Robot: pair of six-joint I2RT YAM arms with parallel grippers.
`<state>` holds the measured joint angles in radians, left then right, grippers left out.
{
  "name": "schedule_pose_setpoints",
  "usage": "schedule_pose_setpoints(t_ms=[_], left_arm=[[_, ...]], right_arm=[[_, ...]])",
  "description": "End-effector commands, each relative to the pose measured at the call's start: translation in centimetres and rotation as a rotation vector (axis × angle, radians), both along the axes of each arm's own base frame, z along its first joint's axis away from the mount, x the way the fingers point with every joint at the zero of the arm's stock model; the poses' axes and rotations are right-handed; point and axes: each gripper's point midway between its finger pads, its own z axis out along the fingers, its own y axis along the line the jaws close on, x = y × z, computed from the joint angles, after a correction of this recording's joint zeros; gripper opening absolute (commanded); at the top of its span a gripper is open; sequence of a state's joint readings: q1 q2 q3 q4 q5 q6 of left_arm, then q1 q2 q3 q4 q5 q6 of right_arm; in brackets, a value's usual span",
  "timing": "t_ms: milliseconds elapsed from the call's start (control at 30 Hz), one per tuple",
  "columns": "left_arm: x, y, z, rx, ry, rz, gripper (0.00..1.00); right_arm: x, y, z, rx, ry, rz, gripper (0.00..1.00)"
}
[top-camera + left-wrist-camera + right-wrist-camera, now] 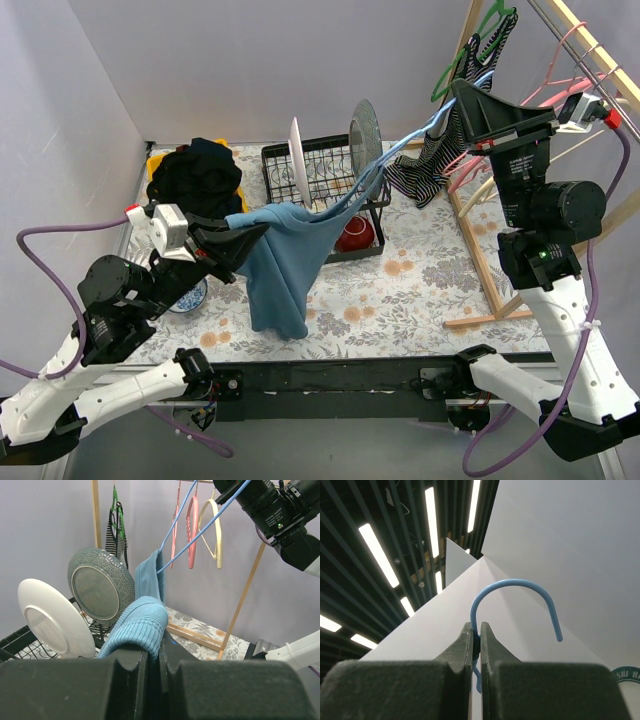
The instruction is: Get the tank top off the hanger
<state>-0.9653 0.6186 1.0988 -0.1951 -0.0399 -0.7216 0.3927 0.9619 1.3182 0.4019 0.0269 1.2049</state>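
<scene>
Blue tank top (285, 265): stretched above the floral counter (420, 290), beside the dish rack (335, 160), upper end on the blue hanger (510, 582).
Left hand (155, 655): clenched on its ribbed edge.
Right hand (476, 636): clenched on the hanger's hook.

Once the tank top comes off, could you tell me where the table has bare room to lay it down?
The bare floral cloth in front of the dish rack, between the hanging tank top and the wooden rack, is free. The back and left are crowded: dish rack, black clothes, bowl.
</scene>
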Motion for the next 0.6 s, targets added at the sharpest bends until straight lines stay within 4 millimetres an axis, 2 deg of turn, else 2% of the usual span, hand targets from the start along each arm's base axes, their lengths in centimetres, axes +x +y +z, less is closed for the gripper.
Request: schedule_pose_setpoints(t_ms=[0, 167, 367, 567], left_arm=[[0.2, 0.8, 0.8, -0.022, -0.011, 0.034, 0.0], [0.8, 1.0, 0.0, -0.003, 0.008, 0.069, 0.0], [1.9, 1.9, 0.7, 0.002, 0.001, 0.15, 0.0], [3.7, 2.1, -0.3, 0.047, 0.029, 0.238, 0.0]], right_arm=[[-2.1, -1.3, 3.0, 0.158, -0.065, 0.071, 0.01], [-2.4, -0.9, 3.6, 0.189, -0.084, 0.134, 0.01], [-3.3, -1.3, 4.3, 0.159, -0.097, 0.101, 0.01], [-3.9, 1.0, 3.8, 0.132, -0.049, 0.276, 0.01]])
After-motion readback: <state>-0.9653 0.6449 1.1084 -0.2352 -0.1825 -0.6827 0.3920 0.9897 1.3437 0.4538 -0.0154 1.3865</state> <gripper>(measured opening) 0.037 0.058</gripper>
